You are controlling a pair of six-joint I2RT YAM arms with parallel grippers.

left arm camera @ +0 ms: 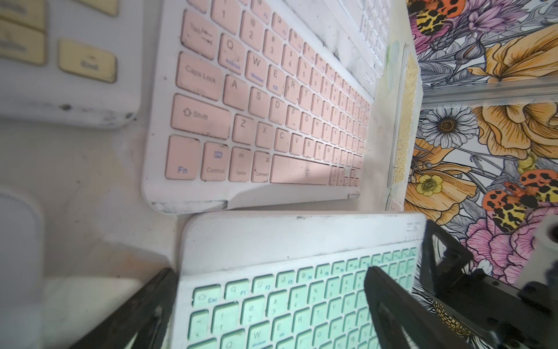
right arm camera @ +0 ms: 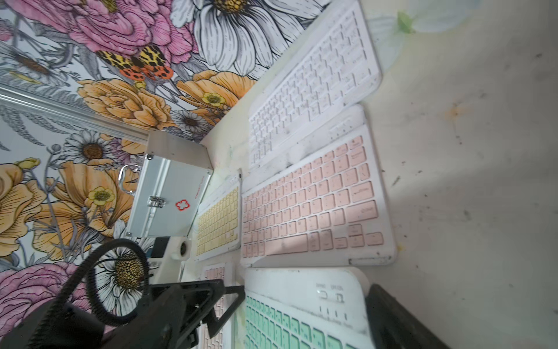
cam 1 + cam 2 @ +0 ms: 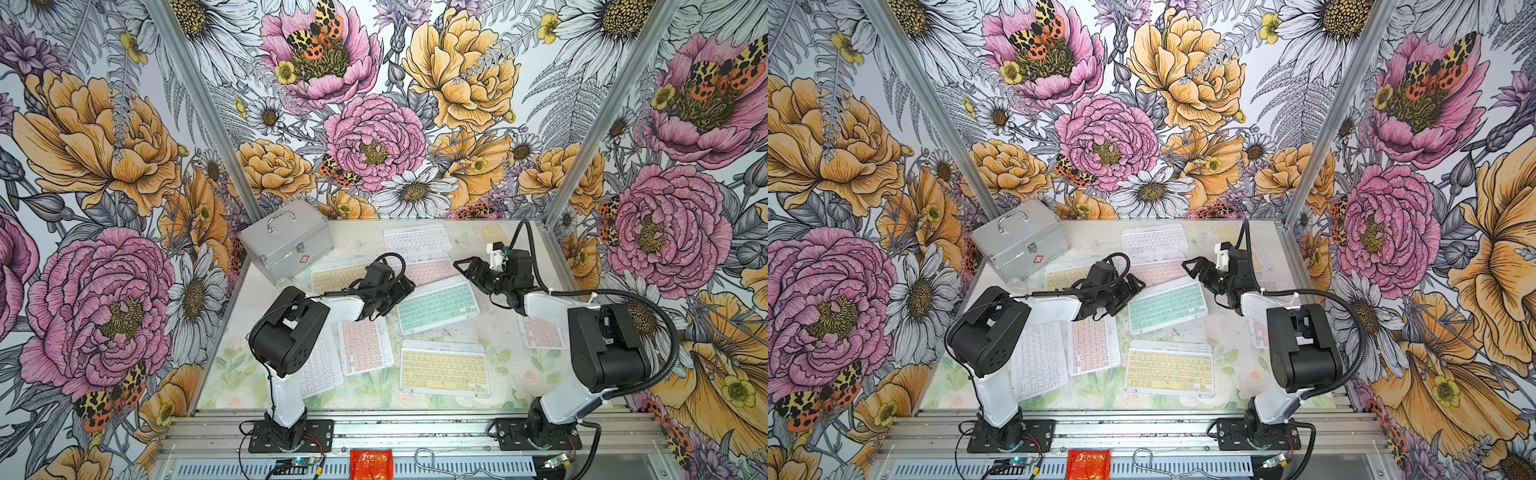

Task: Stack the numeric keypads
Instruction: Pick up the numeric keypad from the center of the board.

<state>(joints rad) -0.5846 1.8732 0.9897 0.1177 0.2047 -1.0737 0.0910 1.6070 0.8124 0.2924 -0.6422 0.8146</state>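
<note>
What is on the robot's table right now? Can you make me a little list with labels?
Keypads: nine in a top view, spread flat on the table, not piled yet
Colours: yellow, pink, white, and one mint green keypad
Left gripper: open, at one end of the mint green keypad
Right gripper: open, at its other end
Also there: silver case with a handle, in a back corner
</note>
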